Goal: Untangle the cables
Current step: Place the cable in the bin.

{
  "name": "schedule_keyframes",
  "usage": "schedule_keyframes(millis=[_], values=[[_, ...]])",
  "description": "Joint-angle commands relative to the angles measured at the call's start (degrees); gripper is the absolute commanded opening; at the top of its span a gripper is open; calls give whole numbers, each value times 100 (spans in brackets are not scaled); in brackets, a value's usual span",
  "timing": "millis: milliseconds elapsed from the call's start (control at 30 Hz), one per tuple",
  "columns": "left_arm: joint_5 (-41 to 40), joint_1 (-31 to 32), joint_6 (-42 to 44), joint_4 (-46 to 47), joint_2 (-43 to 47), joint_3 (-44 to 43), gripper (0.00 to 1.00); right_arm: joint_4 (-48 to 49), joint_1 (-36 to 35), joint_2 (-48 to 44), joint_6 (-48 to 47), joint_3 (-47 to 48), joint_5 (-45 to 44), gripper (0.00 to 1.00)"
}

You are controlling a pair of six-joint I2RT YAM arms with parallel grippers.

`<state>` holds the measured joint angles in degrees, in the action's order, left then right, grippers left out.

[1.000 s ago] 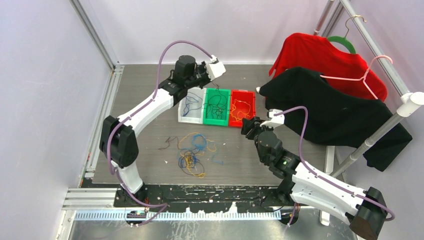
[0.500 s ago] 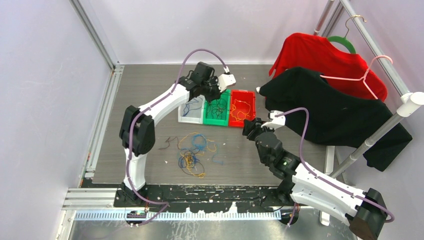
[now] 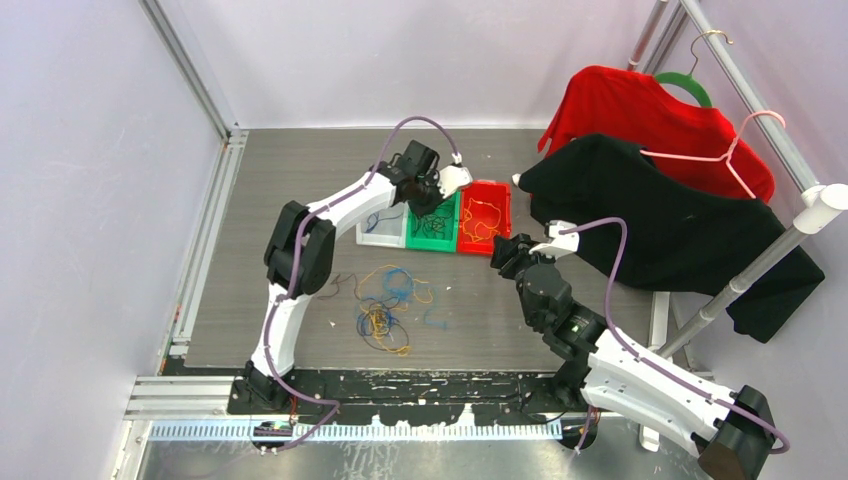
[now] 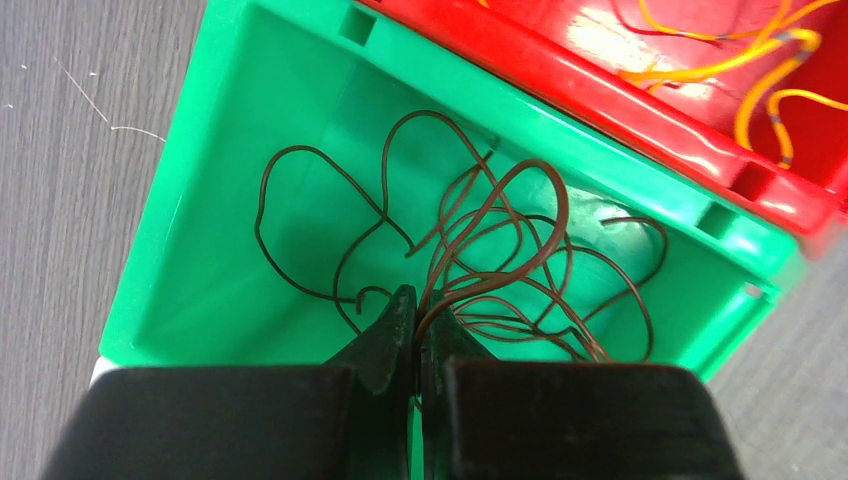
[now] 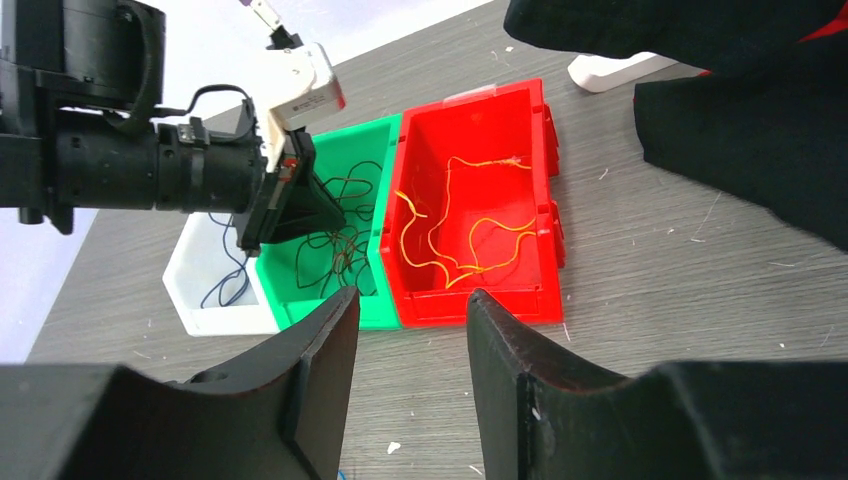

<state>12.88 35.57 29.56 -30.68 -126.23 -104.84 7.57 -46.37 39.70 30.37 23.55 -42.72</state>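
Observation:
My left gripper (image 4: 418,300) is shut on a thin dark cable (image 4: 520,190), whose loops hang into the green bin (image 4: 200,230). From above, the left gripper (image 3: 432,195) reaches over the green bin (image 3: 432,246), which stands between a white bin (image 3: 380,238) and a red bin (image 3: 484,249). Orange cables (image 5: 450,260) lie in the red bin (image 5: 530,305), and a blue cable (image 5: 230,285) lies in the white bin. A tangle of blue, orange and dark cables (image 3: 385,300) lies on the table. My right gripper (image 5: 412,295) stands open and empty just before the red bin.
A black shirt (image 3: 650,220) and a red shirt (image 3: 640,110) hang from a rack (image 3: 760,270) at the right, close to the right arm. Side walls and a metal rail (image 3: 200,260) bound the table on the left.
My left arm has come down to the green bin, still shut on the dark cable. The right gripper shifted slightly to the right.

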Motion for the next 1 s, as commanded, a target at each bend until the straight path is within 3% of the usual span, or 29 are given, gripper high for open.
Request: schedule_keyframes(millis=[0, 100, 433, 667, 867, 967], values=[[-323, 63, 91, 97, -142, -418, 0, 47, 23, 22, 72, 152, -35, 49], [-391, 70, 197, 94, -182, -417, 0, -2, 31, 92, 91, 216, -18, 49], [425, 38, 564, -618, 448, -626, 41, -254, 31, 42, 134, 393, 33, 49], [865, -20, 831, -2086, 458, -1285, 61, -435, 31, -15, 136, 514, 71, 49], [1803, -125, 1385, -3753, -19, -2800, 59, -507, 29, -80, 97, 516, 88, 49], [1839, -123, 1444, -3815, -139, -2902, 55, -492, 30, -94, 85, 501, 71, 49]])
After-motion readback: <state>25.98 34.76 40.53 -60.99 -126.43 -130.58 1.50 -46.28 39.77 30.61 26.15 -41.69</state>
